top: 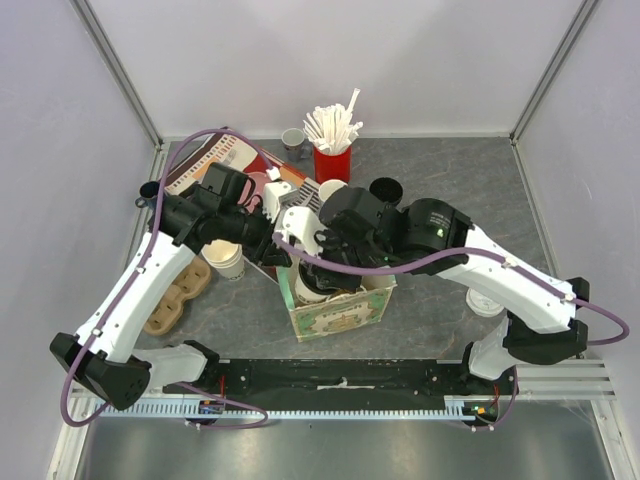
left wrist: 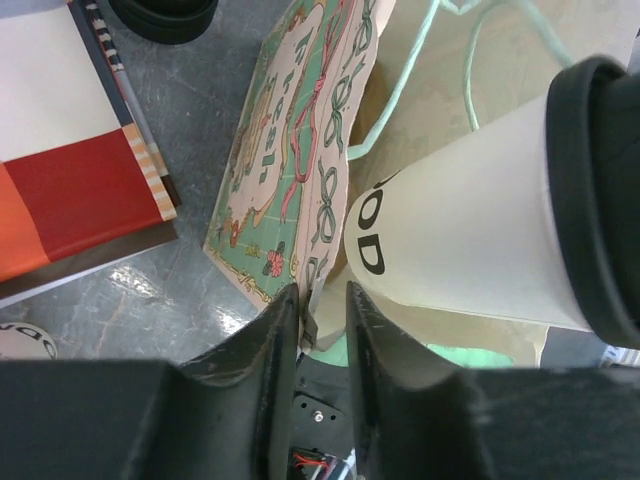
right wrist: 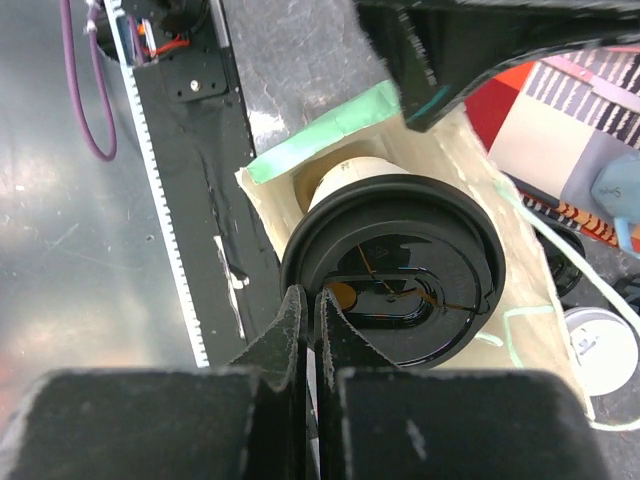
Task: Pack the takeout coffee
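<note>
The left tool (left wrist: 322, 300) is straddling the top edge of the green-patterned paper takeout bag (left wrist: 290, 150). Its two black fingers (left wrist: 275, 350) are sitting close together with the bag's wall between them, but I cannot tell whether they are actually pinching it. At 2 o'clock from those fingers, the white paper cup (left wrist: 460, 230) is resting inside the bag, black letters showing on its side.

The right tool (right wrist: 312, 298) is pressed together, with nothing showing between its fingers. Its tips are sitting over the 8 o'clock edge of the black round plastic lid (right wrist: 400, 265) that is capping the cup in the bag. Whether they are touching the lid I cannot tell. At 4 o'clock from that lid, just outside the bag's wall, a round white plastic lid (right wrist: 605, 350) is showing.

In the top view the bag is standing at the middle of the grey desk (top: 450, 180), and both arms are leaning over it. At 12 o'clock from the bag a red cup of white straws (top: 332, 160) is standing. At 9 o'clock, a brown cardboard cup carrier (top: 175, 300) is lying flat under the left arm.
</note>
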You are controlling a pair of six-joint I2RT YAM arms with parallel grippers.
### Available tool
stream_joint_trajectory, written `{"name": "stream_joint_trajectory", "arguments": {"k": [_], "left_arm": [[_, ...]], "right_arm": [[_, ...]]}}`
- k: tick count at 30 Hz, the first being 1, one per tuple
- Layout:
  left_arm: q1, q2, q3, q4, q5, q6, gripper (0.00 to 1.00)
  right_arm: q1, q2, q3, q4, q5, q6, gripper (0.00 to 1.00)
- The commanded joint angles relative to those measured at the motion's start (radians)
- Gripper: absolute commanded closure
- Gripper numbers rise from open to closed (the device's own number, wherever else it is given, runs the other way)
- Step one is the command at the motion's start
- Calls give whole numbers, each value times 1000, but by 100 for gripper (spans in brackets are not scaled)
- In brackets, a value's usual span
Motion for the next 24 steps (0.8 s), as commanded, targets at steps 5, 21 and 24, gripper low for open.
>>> {"name": "stream_joint_trajectory", "arguments": {"k": [5,21,24], "left_arm": [[-2,-14,-12,52,77,-28,94],[-2,-29,-25,70,132,6,98],[-2,-29,-28,75,135,8,98]], "right_arm": [[45,15,-107,101,46,-65,100],[45,79,-322,189,63,-137,100],[44,79,-371,210,51,-147,100]]}}
